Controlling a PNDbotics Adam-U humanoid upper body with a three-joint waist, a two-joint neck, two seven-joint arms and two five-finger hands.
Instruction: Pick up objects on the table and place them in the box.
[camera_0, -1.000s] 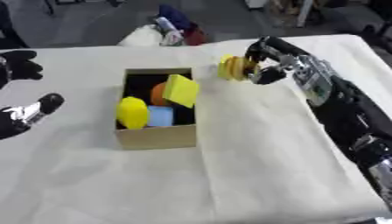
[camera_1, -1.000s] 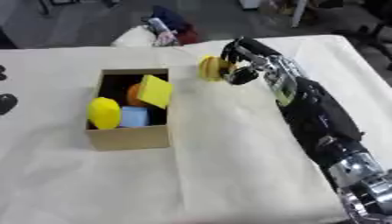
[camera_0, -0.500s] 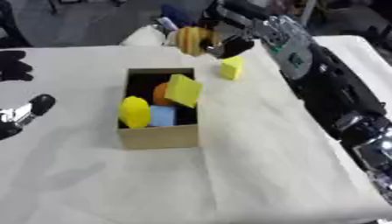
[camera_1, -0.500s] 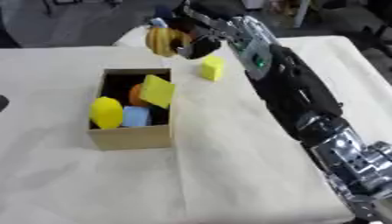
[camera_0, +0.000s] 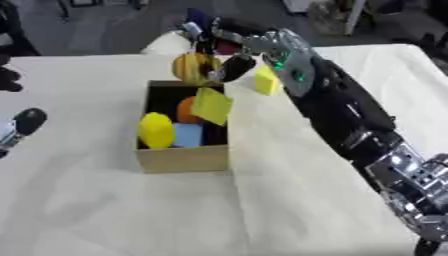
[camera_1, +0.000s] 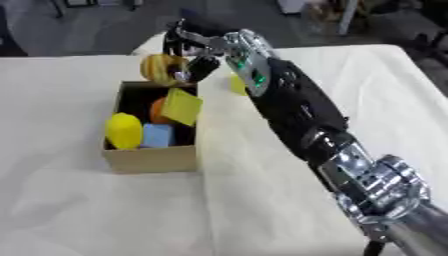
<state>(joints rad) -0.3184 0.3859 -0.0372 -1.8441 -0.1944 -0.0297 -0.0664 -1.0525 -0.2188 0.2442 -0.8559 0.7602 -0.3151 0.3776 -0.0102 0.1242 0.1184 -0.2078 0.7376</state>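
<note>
My right hand (camera_0: 229, 49) is curled round a round yellow-orange object (camera_0: 193, 67) and holds it just above the far rim of the cardboard box (camera_0: 179, 156). Inside the box lie a yellow rounded piece (camera_0: 156, 130), a light blue block (camera_0: 187, 135), an orange piece (camera_0: 185, 108) and a tilted yellow square piece (camera_0: 212, 105). A yellow block (camera_0: 265, 80) lies on the cloth right of the box, partly behind my forearm. My left hand (camera_0: 19, 127) shows at the left edge; its fingers are hard to read.
The table is covered with a cream cloth (camera_0: 105, 210). A white and dark bundle (camera_0: 179, 37) sits past the far edge. My right arm (camera_0: 350, 120) stretches from the lower right across the cloth to the box.
My right hand has carried the round yellow-orange object left and up, from over the cloth right of the box to just over the box's far rim. The yellow block stays on the cloth.
</note>
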